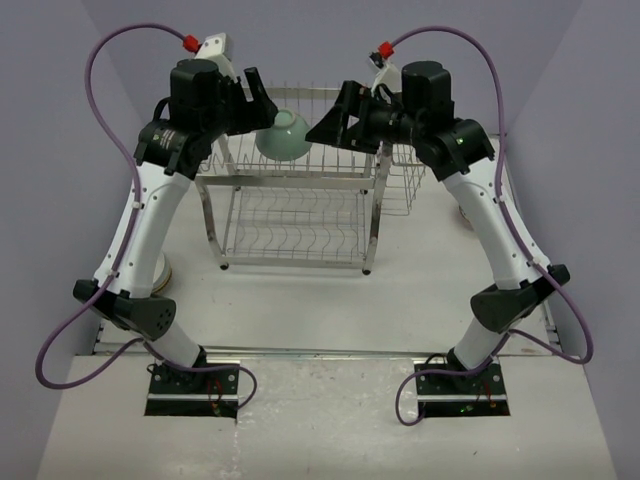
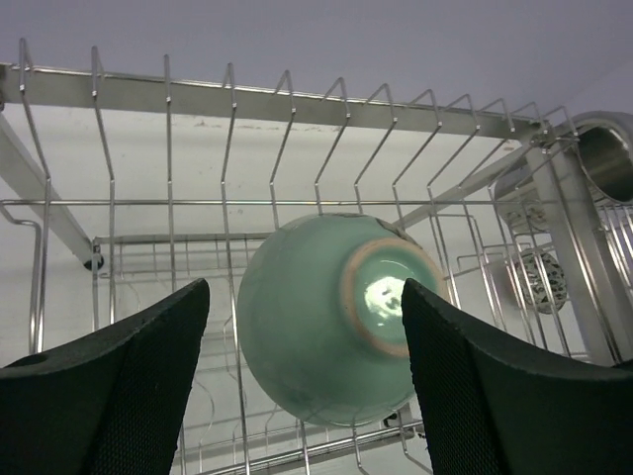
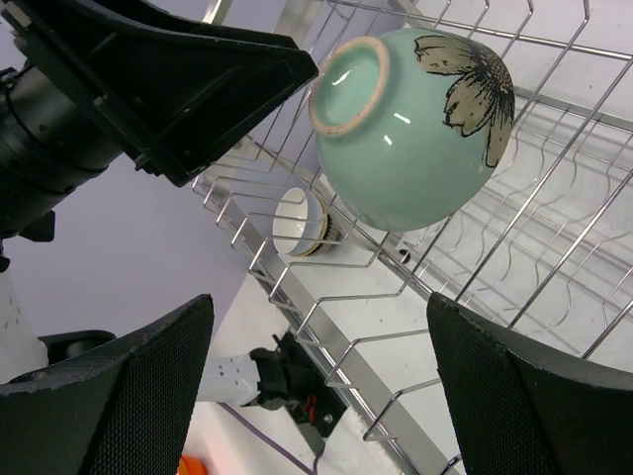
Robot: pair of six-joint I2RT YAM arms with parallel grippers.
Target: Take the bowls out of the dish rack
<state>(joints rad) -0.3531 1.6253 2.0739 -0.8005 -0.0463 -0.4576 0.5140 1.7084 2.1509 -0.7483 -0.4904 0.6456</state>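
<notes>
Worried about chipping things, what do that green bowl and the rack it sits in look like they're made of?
Green bowl: likely glazed ceramic, glossy highlights and an unglazed tan foot ring. Rack: looks like polished steel wire, shiny silver with reflections.

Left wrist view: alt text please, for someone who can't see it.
A mint-green bowl lies tipped on the wires of the dish rack, foot ring toward the camera, between the black fingers of the open left gripper. A steel cup shows at far right.
</notes>
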